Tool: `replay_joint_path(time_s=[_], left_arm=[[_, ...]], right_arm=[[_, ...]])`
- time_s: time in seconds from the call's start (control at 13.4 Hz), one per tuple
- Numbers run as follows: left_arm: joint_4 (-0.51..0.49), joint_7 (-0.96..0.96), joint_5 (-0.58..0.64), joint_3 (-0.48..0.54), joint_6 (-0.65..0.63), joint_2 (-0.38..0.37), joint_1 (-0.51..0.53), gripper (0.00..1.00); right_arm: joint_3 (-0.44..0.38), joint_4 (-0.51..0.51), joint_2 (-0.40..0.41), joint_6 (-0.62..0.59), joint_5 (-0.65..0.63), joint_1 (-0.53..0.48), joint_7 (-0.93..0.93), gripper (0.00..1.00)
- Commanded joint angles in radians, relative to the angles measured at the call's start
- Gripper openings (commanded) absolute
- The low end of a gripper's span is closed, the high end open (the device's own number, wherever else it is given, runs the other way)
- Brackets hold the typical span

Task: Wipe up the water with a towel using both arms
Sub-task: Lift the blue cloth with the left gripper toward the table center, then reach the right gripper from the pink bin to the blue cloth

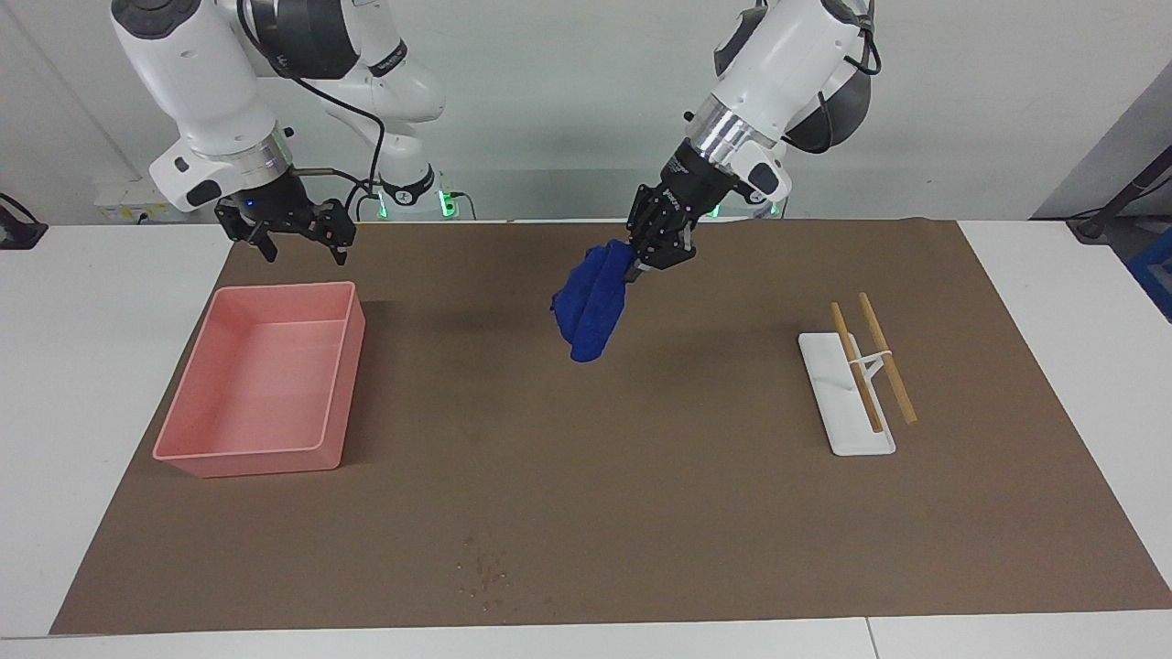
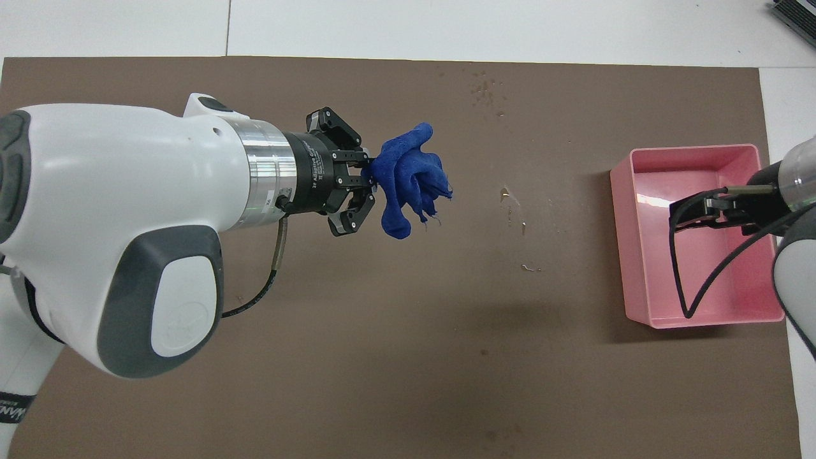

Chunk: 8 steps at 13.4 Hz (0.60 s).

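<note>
Overhead view, working outward from your arms' end of the table. Nearest you, the brown mat (image 2: 395,357) lies bare.

Next out, mid-mat: your left gripper (image 1: 652,245) hangs in the air over the mat, fingertips pinched shut on one edge of the towel (image 1: 591,304). The blue cloth droops bunched below the pinch, clear of the surface in the facing view. An edge grip like this probably lets the bulk hang free so it can be laid flat on the wet patch.

Same band, toward the right arm's end: the right gripper (image 1: 298,240) waits with its fingers spread wide and nothing between them, hovering at the robot-side rim of the pink bin (image 1: 188,412). The bin looks empty; it may be meant to receive the used towel.

Toward the left arm's end, the white tray (image 1: 824,394) sits with its two wooden sticks (image 1: 884,357) propped across it, well apart from the towel.

Beside the towel, toward the bin: a few water streaks (image 2: 515,213) glint on the mat. Farthest out, near the mat's edge: a cluster of droplets (image 2: 486,90).

Judgement: wiping has not begun. You are carrying the towel toward the water; the drops are still untouched, so expect the right gripper to come over to the towel next.
</note>
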Motion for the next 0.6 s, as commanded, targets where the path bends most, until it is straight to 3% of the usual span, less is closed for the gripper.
replay_joint_path(time_s=[0.0,0.3,0.52], left_arm=[[-0.016,-0.01,-0.016,0.011,0.024,-0.013,-0.015,0.0],[-0.016,-0.011,-0.016,0.011,0.026,-0.013,-0.017,0.0],[-0.016,-0.019,-0.018,0.011,0.049,-0.012,-0.032,0.0]], right_arm=[[0.016,-0.022,-0.012,0.049,0.071,0.029,0.188,0.97],[0.016,-0.015,0.019,0.145,0.234,0.144,0.662,0.96],[0.016,-0.001,0.042,0.23,0.363,0.191,0.918,0.96]])
